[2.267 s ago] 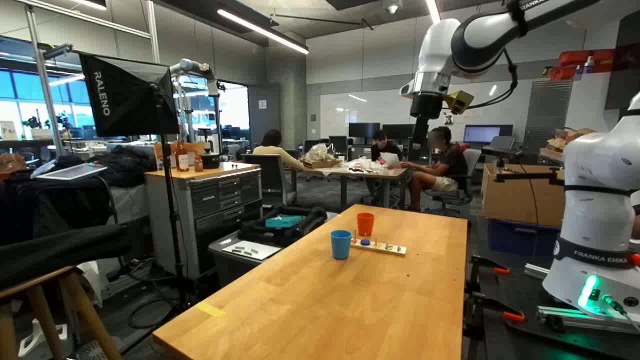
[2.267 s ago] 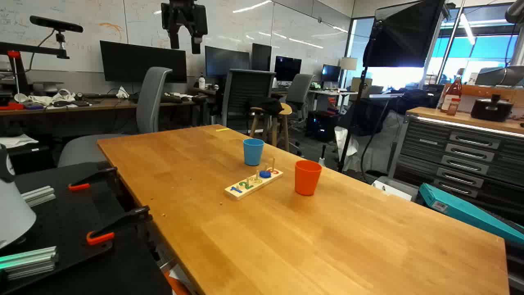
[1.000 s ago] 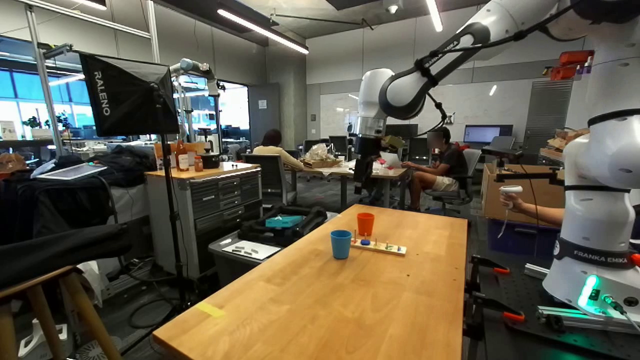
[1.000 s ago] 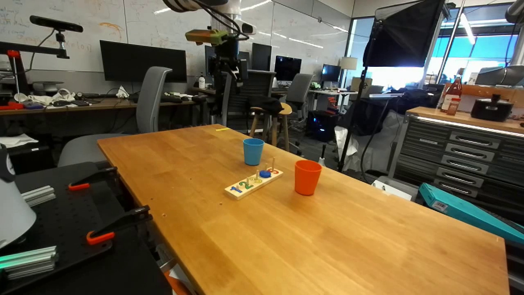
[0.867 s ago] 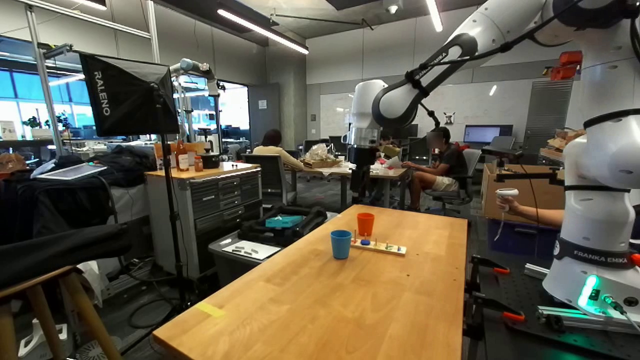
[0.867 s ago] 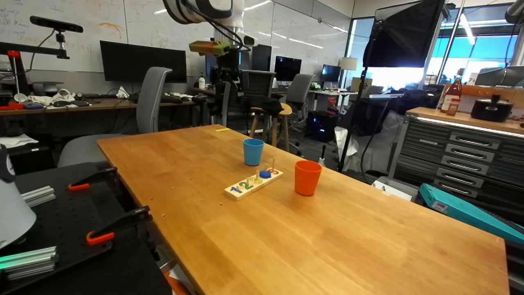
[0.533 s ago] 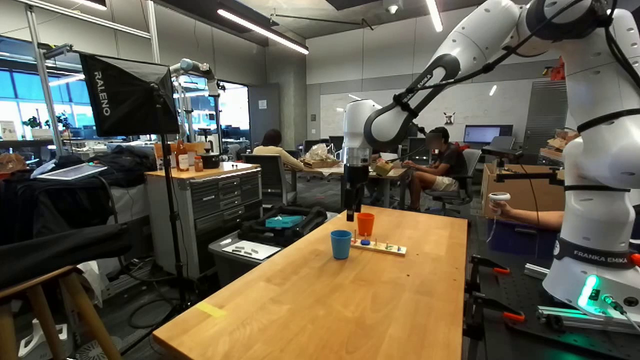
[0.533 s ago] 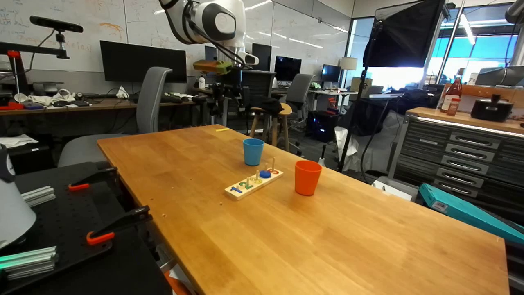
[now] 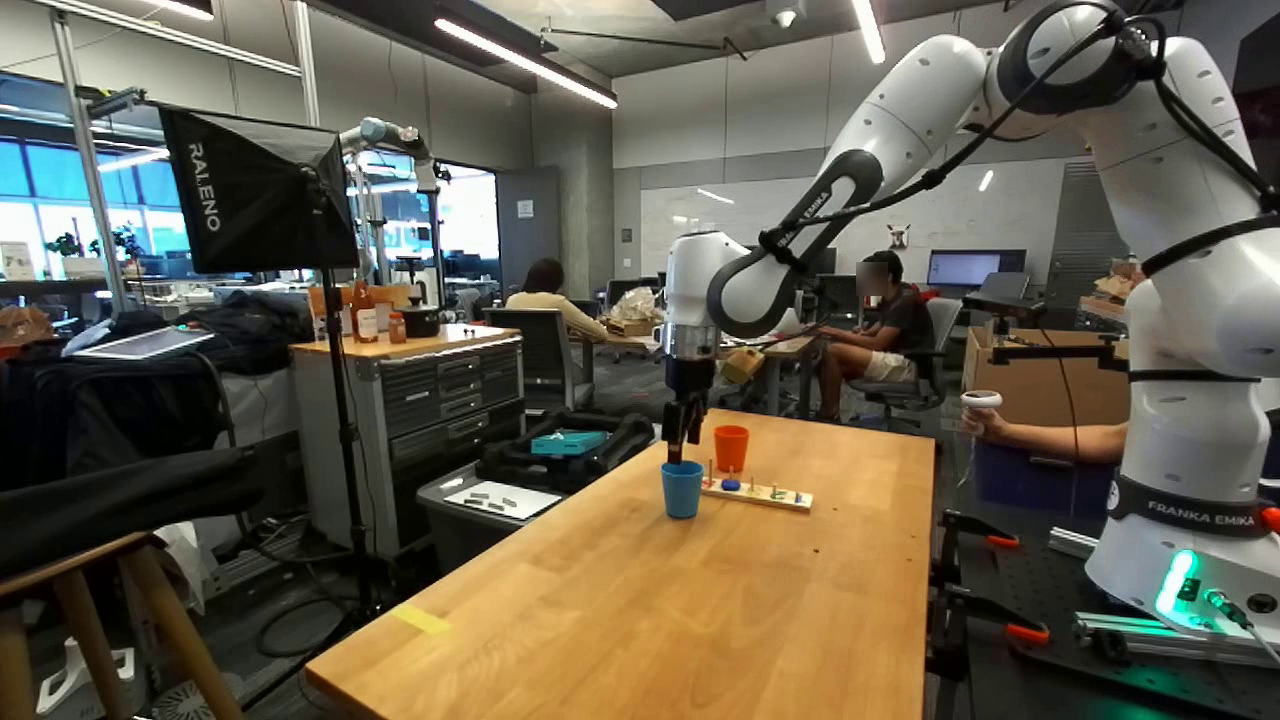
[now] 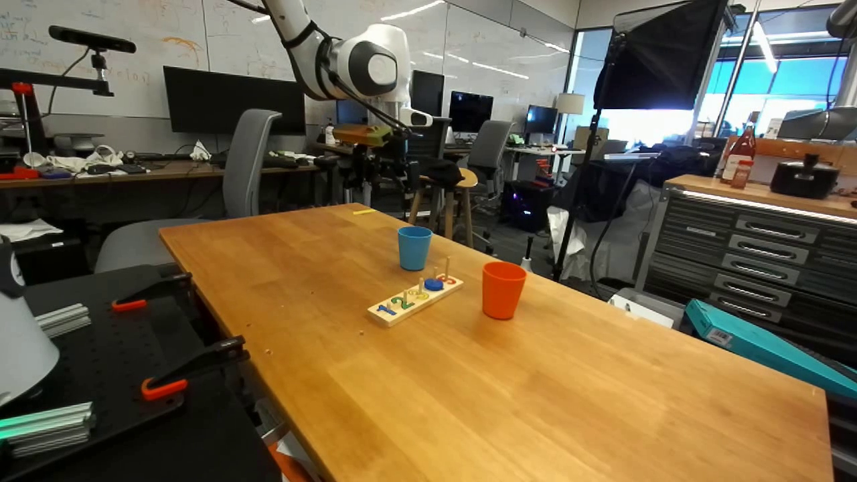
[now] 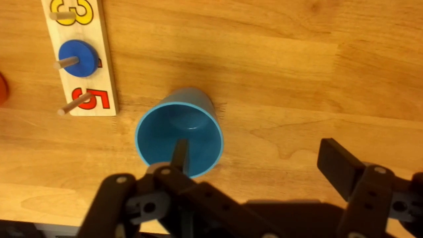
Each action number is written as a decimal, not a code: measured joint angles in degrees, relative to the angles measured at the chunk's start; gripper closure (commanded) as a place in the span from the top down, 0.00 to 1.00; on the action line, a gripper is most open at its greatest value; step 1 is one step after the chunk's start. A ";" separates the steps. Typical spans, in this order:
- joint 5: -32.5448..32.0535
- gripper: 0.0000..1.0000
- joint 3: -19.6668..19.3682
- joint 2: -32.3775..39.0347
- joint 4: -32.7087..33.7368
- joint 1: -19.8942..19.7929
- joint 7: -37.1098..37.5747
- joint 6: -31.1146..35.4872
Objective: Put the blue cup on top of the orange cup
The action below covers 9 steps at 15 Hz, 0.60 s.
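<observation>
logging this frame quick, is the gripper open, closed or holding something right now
Gripper: open, holding nothing; in the wrist view its jaws stand wide apart, with the blue cup ungripped.

A numbered wooden pegboard [image 11: 89,33] with a blue disc [image 11: 87,61] lies on the table [image 10: 502,381]

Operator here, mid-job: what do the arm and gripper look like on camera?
The arm is white with dark grey trim and white FRANKA EMIKA lettering on dark bands. A black cable is strapped along it, and a green light glows on its base. The gripper is black with grey hinge parts and two flat-tipped fingers.
</observation>
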 measured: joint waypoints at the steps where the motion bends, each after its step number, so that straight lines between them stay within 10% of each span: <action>1: -0.12 1.00 -0.15 0.88 0.79 0.09 0.41 0.27; 8: -0.20 1.00 -1.64 6.26 4.72 0.86 1.89 1.15; 9: -0.20 0.88 -1.89 7.02 5.07 0.90 1.95 1.29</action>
